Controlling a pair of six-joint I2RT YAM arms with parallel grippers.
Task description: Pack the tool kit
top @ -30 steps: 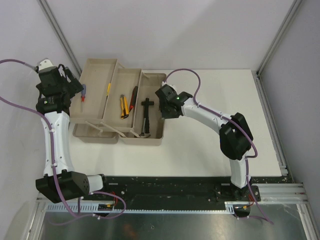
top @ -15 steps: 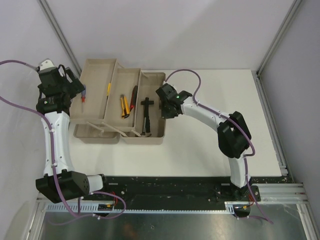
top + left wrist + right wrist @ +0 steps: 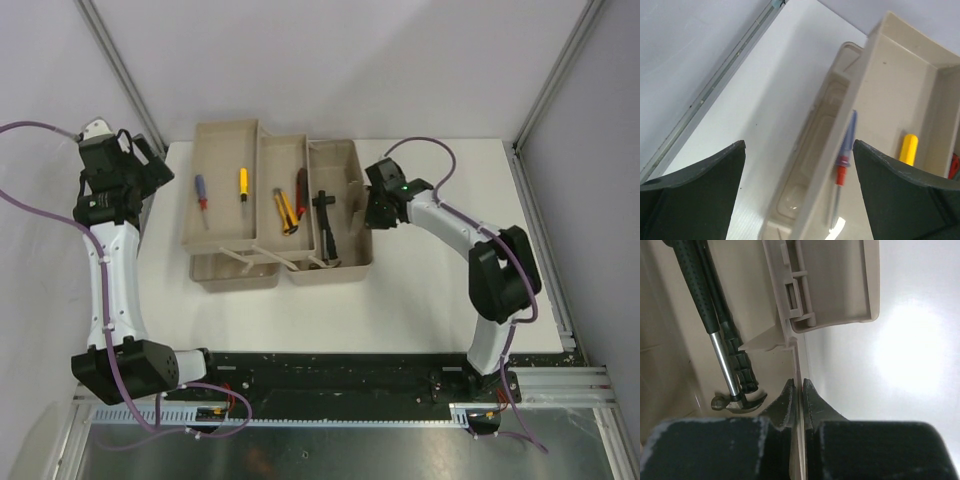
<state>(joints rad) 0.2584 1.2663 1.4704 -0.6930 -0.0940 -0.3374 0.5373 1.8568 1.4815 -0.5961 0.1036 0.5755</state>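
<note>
Pinching the right-hand wall of the toolbox, the right gripper sits just right of centre in the top view. Its wrist view agrees: fingers nearly together, thin beige wall edge clamped between them.

Toolbox lies open across the upper middle of the top frame, on the white table, trays fanned out side by side.
- Left tray: blue-and-red screwdriver, yellow-handled tool.
- Middle tray: yellow-handled pliers, red-handled tool.
- Right compartment: black hammer. The right wrist view shows its dimpled grip, steel neck and claw head at lower left (a second dark shaft lies alongside, can't identify).

Left gripper at upper left of the top frame, spread wide, holding nothing, apart from the toolbox. Its wrist view shows dark fingers in both lower corners, with the tray wall and screwdriver between them.
</note>
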